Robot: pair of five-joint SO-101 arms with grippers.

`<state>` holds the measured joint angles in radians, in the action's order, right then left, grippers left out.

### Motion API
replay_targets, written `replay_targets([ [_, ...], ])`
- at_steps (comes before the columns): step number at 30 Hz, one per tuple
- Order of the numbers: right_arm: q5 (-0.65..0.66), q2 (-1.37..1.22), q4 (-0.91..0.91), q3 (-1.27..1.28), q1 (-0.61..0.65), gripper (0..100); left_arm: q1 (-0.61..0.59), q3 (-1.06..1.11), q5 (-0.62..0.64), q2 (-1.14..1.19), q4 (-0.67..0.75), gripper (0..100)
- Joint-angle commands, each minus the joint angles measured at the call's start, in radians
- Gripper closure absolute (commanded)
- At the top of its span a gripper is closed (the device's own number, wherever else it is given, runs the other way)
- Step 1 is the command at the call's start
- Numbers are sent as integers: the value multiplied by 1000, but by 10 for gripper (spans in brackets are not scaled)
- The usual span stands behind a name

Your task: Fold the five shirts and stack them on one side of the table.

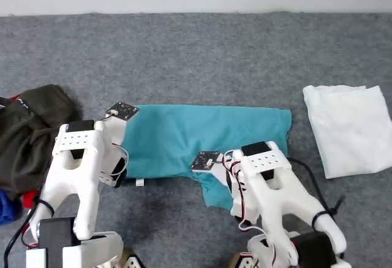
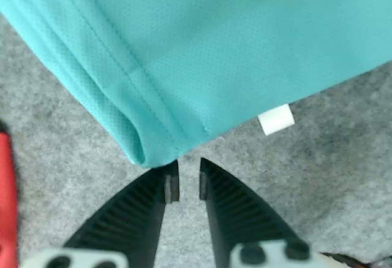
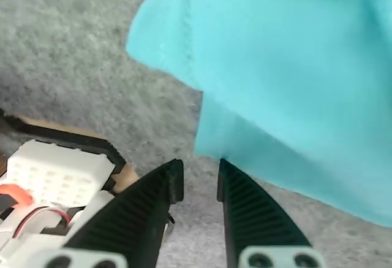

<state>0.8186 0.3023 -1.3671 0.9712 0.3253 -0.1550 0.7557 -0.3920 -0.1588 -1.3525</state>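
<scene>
Teal shirt (image 1: pixel 202 136) is what I have in front of both arms, spread flat on the grey table (image 1: pixel 202 53) with its long axis running side to side, one short end toward my left arm and the other toward my right. It looks partly folded into a long band, the far edge fairly straight; at the near edge a loose flap (image 1: pixel 214 194) juts out toward the right arm's base. A small white tag (image 2: pixel 275 119) sticks out from the near hem close to the teal shirt's left end. My left gripper (image 2: pixel 185 182) sits low at the teal shirt's near left corner, its tips just short of the doubled hem; the jaws are parted by a narrow slit with no cloth between them. My right gripper (image 3: pixel 200 179) hangs beside the flap's edge, fingers slightly spread and holding nothing; I cannot tell whether a tip brushes the fabric. Off the teal shirt's right end, clearly apart from it, lies a folded white shirt (image 1: pixel 346 127). Off its left end, also apart, sits a crumpled dark olive garment (image 1: pixel 30 133) with bits of red (image 1: pixel 27 199) and blue (image 1: pixel 6 210) cloth on its near side.
</scene>
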Motion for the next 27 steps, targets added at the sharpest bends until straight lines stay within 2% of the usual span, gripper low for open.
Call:
replay_targets([
  [1,-12,-25,35,2,-7,901,11,-2,-9,-34,-2,935],
  [9,-12,-136,131,5,-7,908,11,7,-9,-34,0,935],
  [13,-8,-165,139,-2,-7,992,11,22,-11,-34,6,935],
  [20,-9,-163,134,-12,-7,990,11,22,-11,-34,6,935],
  [27,-12,-163,-81,-222,-7,990,11,22,-11,-34,6,935],
])
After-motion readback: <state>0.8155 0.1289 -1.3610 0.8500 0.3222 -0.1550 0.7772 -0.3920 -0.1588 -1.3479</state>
